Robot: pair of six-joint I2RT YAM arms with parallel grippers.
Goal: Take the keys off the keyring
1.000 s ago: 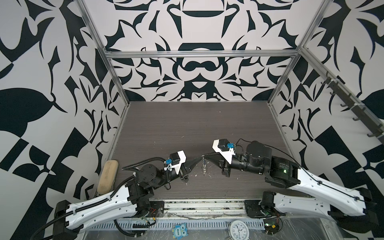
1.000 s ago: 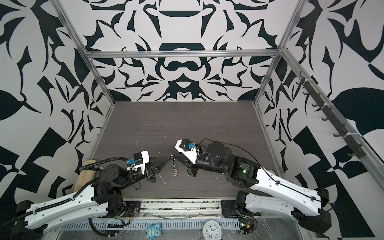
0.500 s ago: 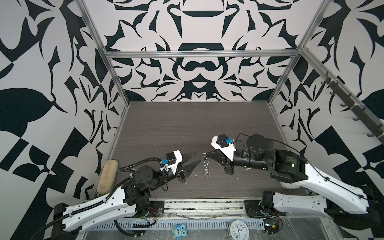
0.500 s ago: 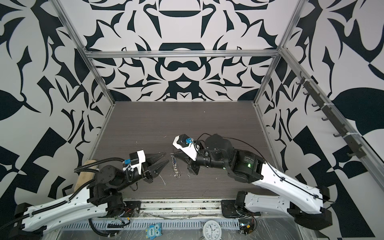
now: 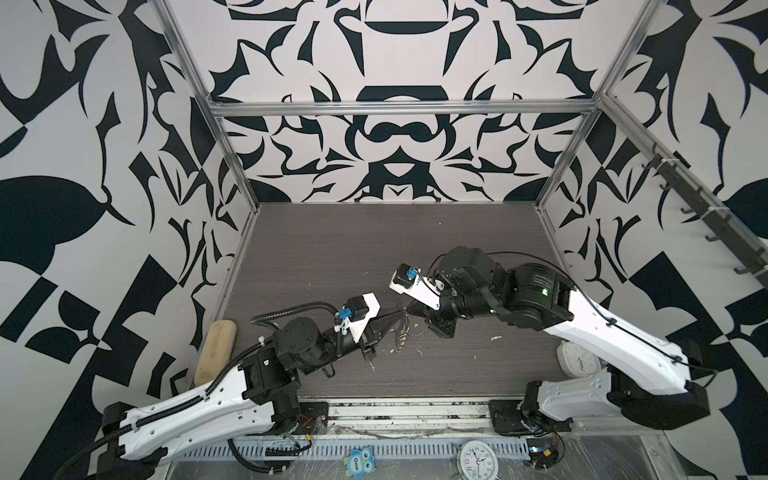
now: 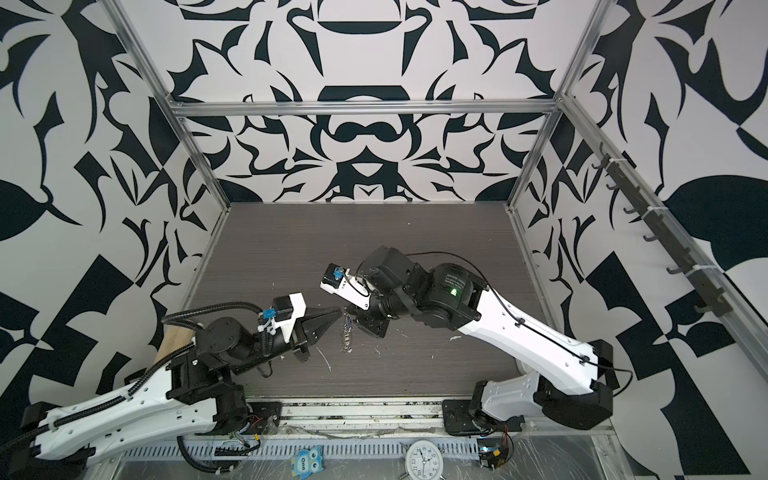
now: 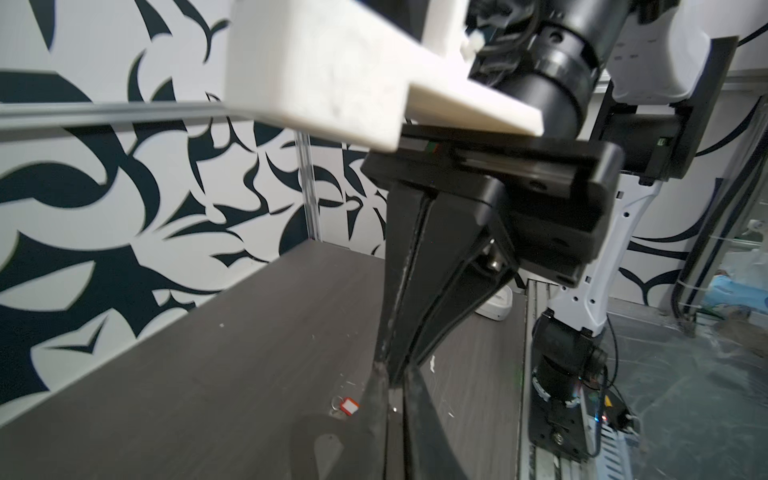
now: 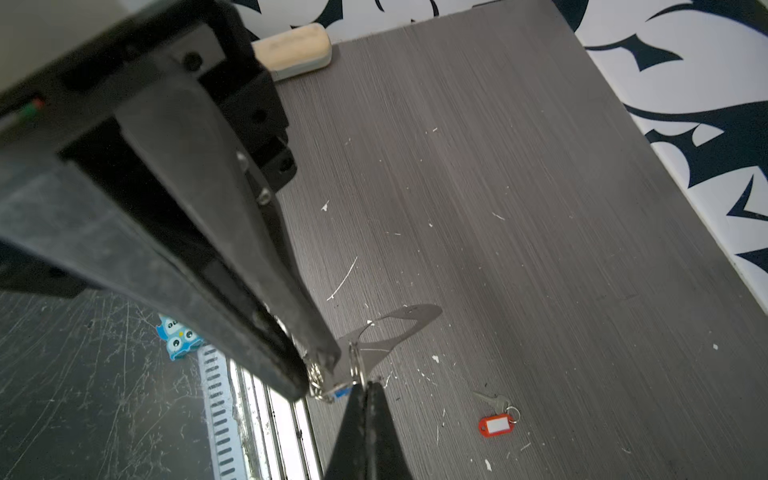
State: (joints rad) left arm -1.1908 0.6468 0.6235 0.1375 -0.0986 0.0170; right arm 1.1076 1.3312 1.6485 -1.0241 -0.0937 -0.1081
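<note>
right claw (image 8: 318, 372), shut on the keyring (image 8: 415, 313), steadies it above the table's (image 8: 498, 187) near middle so the left claw (image 8: 304, 355), closing on the blue key's (image 8: 343, 391) ring, can work it off; the red key (image 8: 496, 424) lies free below.

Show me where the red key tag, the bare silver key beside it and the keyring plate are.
red key tag (image 8: 496, 426): right wrist view, on its white label window.
silver key (image 8: 489, 398): right wrist view, on its blade.
keyring (image 8: 417, 316): right wrist view, on the flat plate's free end.
</note>
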